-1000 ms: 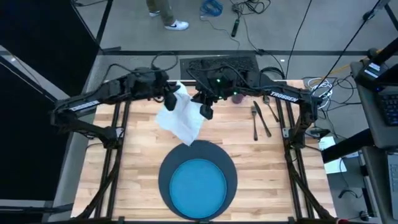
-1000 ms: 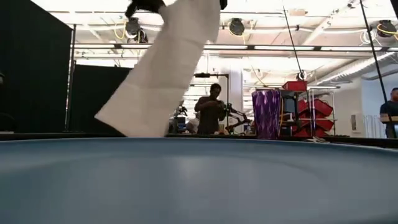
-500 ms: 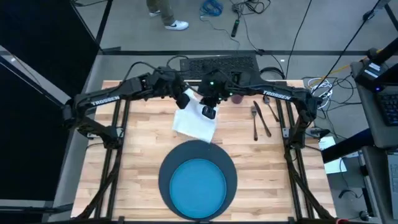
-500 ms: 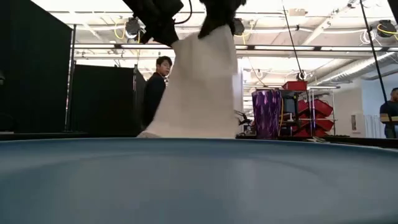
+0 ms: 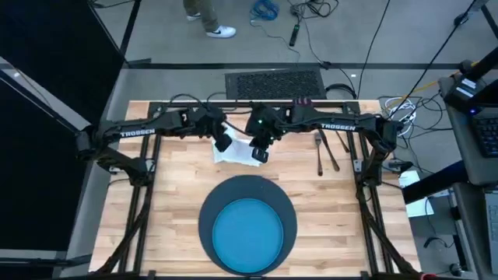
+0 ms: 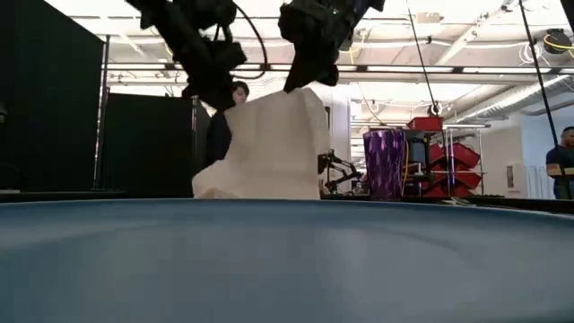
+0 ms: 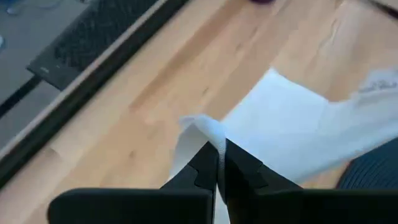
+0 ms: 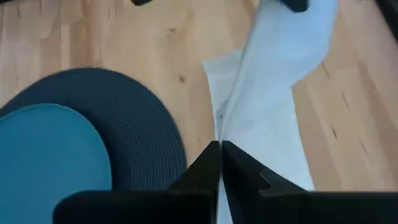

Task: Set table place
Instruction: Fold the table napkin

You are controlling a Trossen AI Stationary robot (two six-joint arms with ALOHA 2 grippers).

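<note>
The white napkin (image 5: pixel 238 152) hangs between both grippers just beyond the dark grey charger (image 5: pixel 208 204), on which the blue plate (image 5: pixel 247 233) lies. My left gripper (image 5: pixel 223 143) is shut on the napkin's left upper corner, and my right gripper (image 5: pixel 261 153) is shut on its right upper corner. In the low view the napkin (image 6: pixel 269 148) stands as a slack sheet behind the plate's rim (image 6: pixel 287 260). The fork, knife and spoon (image 5: pixel 324 151) lie on the table to the right. The purple cup (image 6: pixel 384 163) stands at the far edge. My left gripper pinches a folded-over edge of the napkin (image 7: pixel 208 132) between its two fingers, coming from above and slanting down. The cloth falls away slack below, and its lower part (image 7: pixel 292 118) lies on the wood. My right gripper pinches the napkin's upper edge (image 8: pixel 219 134) between its two fingers from above. The cloth hangs slack below the fingers. Its lower part (image 8: pixel 261 149) rests on the table beside the charger.
The light-wood table (image 5: pixel 167 202) has bare wood to the left and right of the charger. A dark mat (image 5: pixel 274 82) lies on the floor past the far edge. People stand in the room beyond, in the low view.
Both grippers have come down and toward the near edge, the left one first going right toward the right one. The napkin, which hung long and clear, has sunk: its lower part has settled onto the table and the cloth has bunched shorter.
</note>
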